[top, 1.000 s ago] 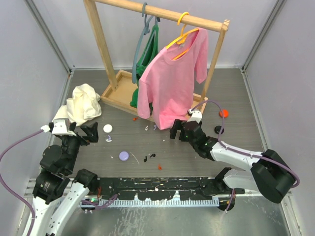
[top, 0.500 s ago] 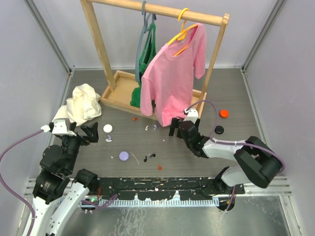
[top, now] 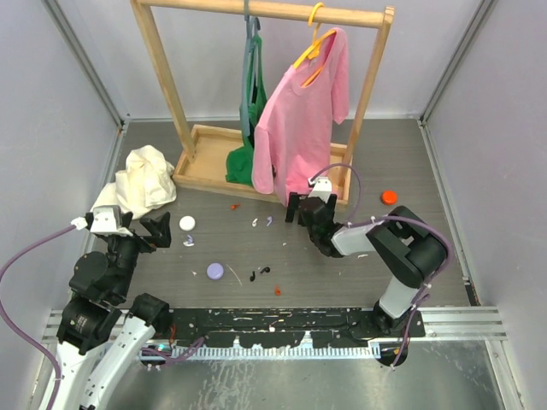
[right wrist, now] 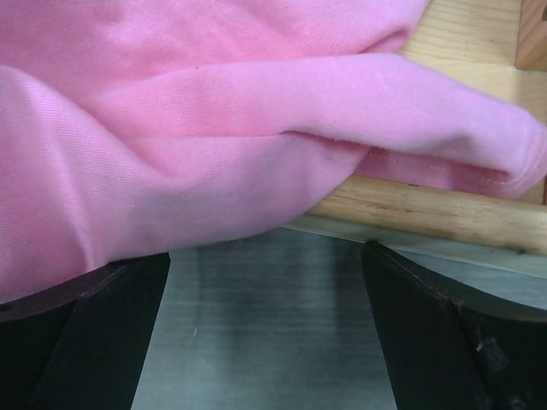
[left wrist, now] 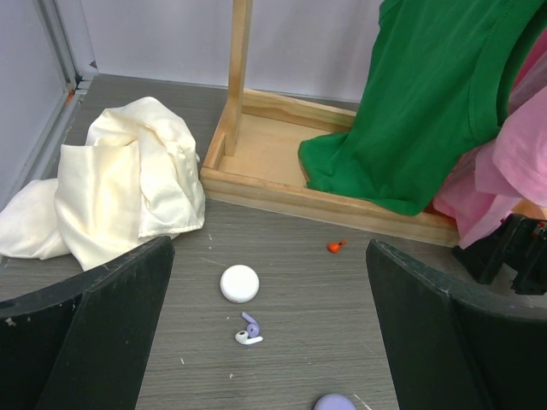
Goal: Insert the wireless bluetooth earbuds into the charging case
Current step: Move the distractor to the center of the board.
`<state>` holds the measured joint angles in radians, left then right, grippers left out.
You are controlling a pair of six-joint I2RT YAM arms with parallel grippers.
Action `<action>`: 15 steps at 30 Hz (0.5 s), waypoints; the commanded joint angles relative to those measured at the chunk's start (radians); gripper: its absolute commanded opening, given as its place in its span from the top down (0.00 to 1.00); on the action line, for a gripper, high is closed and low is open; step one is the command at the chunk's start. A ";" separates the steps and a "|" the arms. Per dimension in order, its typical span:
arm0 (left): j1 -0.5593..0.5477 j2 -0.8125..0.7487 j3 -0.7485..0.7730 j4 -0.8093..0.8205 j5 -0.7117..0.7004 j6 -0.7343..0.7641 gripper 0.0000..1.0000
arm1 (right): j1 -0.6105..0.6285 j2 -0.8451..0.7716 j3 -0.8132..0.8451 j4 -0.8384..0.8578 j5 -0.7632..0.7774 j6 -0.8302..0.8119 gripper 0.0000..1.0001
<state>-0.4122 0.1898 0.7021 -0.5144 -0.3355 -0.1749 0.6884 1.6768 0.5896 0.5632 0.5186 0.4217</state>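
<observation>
A purple and a white earbud (left wrist: 248, 331) lie together on the grey table, just in front of a white round case (left wrist: 239, 284); both also show in the top view, the earbuds (top: 189, 242) below the case (top: 186, 223). A purple round case (top: 215, 272) lies nearer the arms, with black earbuds (top: 259, 273) to its right. More pale earbuds (top: 261, 222) lie at mid-table. My left gripper (top: 156, 231) hangs open, a little short of the white case, holding nothing. My right gripper (top: 309, 203) is open and empty under the pink shirt's hem (right wrist: 256, 171).
A wooden clothes rack (top: 205, 166) stands at the back with a green shirt (top: 248, 128) and the pink shirt (top: 303, 128) on hangers. A cream cloth (top: 141, 179) lies back left. An orange cap (top: 390, 196) and small orange bits (top: 233, 206) dot the table.
My right gripper has swung left and away, up against the rack's base under the pink shirt. The rack and its hanging shirts have shifted. The left arm has not moved.
</observation>
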 commanded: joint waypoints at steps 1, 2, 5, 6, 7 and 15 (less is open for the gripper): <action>0.001 0.004 0.000 0.054 0.012 0.005 0.02 | -0.039 0.057 0.078 0.177 0.034 -0.018 0.00; 0.001 0.006 0.000 0.054 0.012 0.005 0.02 | -0.044 0.074 0.089 0.189 0.034 -0.016 0.00; 0.001 0.007 -0.001 0.055 0.012 0.005 0.02 | -0.060 0.128 0.132 0.210 0.034 -0.015 0.00; 0.001 0.008 -0.001 0.056 0.012 0.005 0.02 | -0.063 0.145 0.149 0.213 0.035 -0.016 0.00; 0.001 0.009 -0.001 0.056 0.013 0.005 0.02 | -0.066 0.160 0.167 0.216 0.037 -0.016 0.00; 0.001 0.014 -0.003 0.059 0.011 0.008 0.02 | -0.093 0.275 0.340 0.175 0.037 0.008 0.00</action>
<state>-0.4122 0.1905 0.6968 -0.5140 -0.3351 -0.1741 0.6117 1.9266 0.8158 0.6624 0.5373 0.4152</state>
